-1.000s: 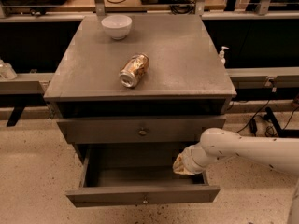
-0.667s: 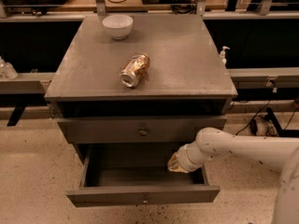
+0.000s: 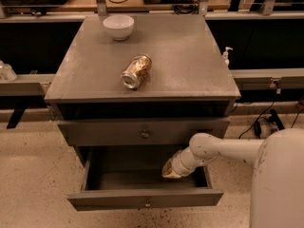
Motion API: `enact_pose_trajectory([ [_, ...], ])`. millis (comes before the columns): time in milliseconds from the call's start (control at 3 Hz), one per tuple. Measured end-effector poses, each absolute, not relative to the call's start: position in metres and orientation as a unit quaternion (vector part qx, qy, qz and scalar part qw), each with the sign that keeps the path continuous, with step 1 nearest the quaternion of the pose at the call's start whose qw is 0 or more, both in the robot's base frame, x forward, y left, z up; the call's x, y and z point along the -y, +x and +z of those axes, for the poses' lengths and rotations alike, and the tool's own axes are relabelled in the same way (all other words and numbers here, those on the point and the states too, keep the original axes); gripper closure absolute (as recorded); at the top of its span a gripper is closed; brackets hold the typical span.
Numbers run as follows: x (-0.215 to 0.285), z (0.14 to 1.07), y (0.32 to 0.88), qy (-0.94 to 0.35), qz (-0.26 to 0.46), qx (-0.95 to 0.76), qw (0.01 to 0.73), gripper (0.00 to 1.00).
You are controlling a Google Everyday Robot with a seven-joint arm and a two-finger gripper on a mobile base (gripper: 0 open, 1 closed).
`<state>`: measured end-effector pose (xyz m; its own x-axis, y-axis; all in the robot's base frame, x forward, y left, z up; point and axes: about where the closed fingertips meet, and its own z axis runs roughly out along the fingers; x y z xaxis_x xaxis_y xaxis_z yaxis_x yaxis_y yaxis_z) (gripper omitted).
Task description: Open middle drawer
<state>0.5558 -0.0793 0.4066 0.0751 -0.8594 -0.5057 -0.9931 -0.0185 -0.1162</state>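
The grey cabinet has a shut upper drawer front with a small round knob. Below it the middle drawer stands pulled out, its long flat front towards me with a small centre knob, and its inside shows empty. My gripper is inside this open drawer at its right half, low near the drawer floor and behind the front panel. My white arm comes in from the right over the drawer's right side. Any drawer below is hidden.
On the cabinet top a white bowl stands at the back left and a gold can lies on its side near the middle. A small white pump bottle stands right of the cabinet. Cables lie on the floor at right.
My gripper has moved left and slightly down inside the open drawer. The drawer front, the can and the bowl have not moved.
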Motion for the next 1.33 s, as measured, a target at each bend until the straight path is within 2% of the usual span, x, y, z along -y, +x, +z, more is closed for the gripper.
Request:
enact_pose_trajectory([
  [667,0.062,0.368,0.531,-0.691,0.178,-0.675,0.188,1.00],
  [1000,0.053,0.367,0.519,-0.695,0.220,-0.658,0.190,1.00],
  [1333,0.053,0.388,0.505,-0.714,0.279,-0.602,0.222,1.00],
])
